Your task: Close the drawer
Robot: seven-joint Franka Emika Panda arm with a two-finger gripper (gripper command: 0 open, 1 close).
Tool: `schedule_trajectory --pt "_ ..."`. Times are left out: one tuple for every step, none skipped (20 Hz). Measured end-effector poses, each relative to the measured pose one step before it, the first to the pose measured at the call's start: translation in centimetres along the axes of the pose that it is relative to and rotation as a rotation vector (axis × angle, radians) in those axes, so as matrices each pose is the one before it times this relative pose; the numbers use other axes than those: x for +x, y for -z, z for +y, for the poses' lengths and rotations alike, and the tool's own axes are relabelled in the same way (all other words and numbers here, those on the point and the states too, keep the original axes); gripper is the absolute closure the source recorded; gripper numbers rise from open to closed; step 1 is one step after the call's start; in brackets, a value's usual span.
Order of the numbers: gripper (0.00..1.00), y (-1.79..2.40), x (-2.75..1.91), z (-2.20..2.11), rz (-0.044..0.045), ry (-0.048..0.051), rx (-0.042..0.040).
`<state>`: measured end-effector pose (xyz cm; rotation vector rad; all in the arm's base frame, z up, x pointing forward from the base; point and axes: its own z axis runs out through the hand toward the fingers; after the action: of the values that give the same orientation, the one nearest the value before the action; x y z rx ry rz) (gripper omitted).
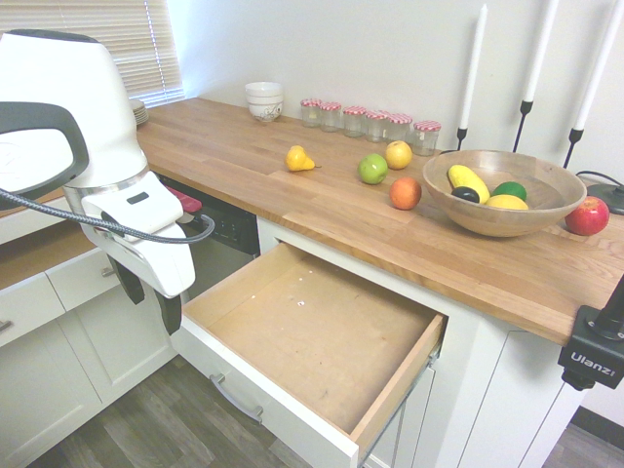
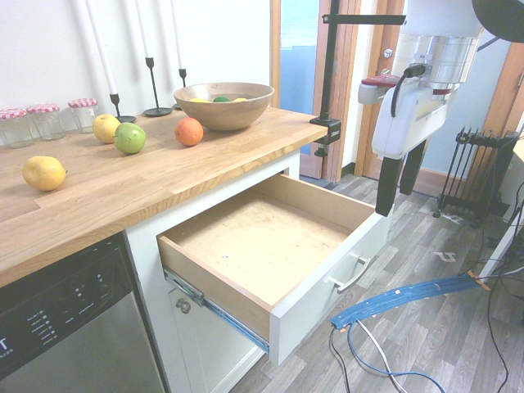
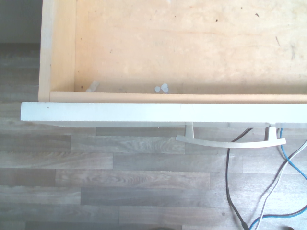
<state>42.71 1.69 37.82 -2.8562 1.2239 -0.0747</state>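
Hangs with the hand (image 1: 154,314) spread apart, outside the open drawer (image 1: 312,327), long front lying crosswise to the inward push likely needed.

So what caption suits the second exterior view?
Open gripper hanging near a pulled-out drawer, beneath a fruit-topped wooden counter.

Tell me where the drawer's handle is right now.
In the first exterior view, the handle sits low on the white front of the open drawer, toward the picture's bottom, below the gripper.
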Motion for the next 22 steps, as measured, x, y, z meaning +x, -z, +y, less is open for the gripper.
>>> schedule_trajectory --pt "0.0 -0.023 -0.001 -0.001 -0.00104 -0.00194 0.00029" --pt "0.0 -0.079 -0.038 0.041 -0.0021 -0.0082 0.00009" --pt "0.0 -0.127 -0.049 0.068 0.00028 -0.003 -0.00045" --pt "0.0 -0.199 -0.072 0.101 0.00086 -0.00405 0.00061" --pt "0.0 -0.204 -0.074 0.104 0.00101 -0.00297 0.00077" --pt "0.0 -0.135 -0.052 0.072 -0.00005 -0.00098 -0.00025" --pt "0.0 -0.021 -0.009 0.012 -0.00005 -0.00023 -0.00008" --pt "0.0 0.011 0.0 -0.001 0.00027 0.0 0.00025" --pt "0.0 0.009 0.0 0.0 0.00038 0.00024 0.00001" --pt "0.0 0.023 -0.001 0.001 0.00048 0.00012 0.00031" --pt "0.0 0.03 -0.001 0.0 0.00054 0.00007 0.00046" --pt "0.0 0.015 0.0 0.0 0.00027 0.00006 0.0002" --pt "0.0 0.005 0.001 0.002 0.00012 -0.00001 0.00005" --pt "0.0 0.001 0.009 0.008 0.00004 -0.00027 -0.00002" --pt "0.0 -0.003 0.018 0.019 0.0001 -0.00044 -0.00019" --pt "0.0 -0.02 0.004 0.023 -0.00006 -0.0001 -0.00059" --pt "0.0 -0.044 -0.019 0.028 -0.00063 -0.00001 -0.00086" --pt "0.0 -0.045 -0.024 0.031 -0.00067 -0.00005 -0.00081" --pt "0.0 -0.054 -0.039 0.048 -0.00079 -0.00004 -0.00101" --pt "0.0 -0.076 -0.061 0.077 -0.00087 -0.00007 -0.00121" --pt "0.0 -0.086 -0.075 0.098 -0.00015 -0.00014 -0.00049" --pt "0.0 -0.108 -0.073 0.114 0.00058 -0.00041 0.00027"
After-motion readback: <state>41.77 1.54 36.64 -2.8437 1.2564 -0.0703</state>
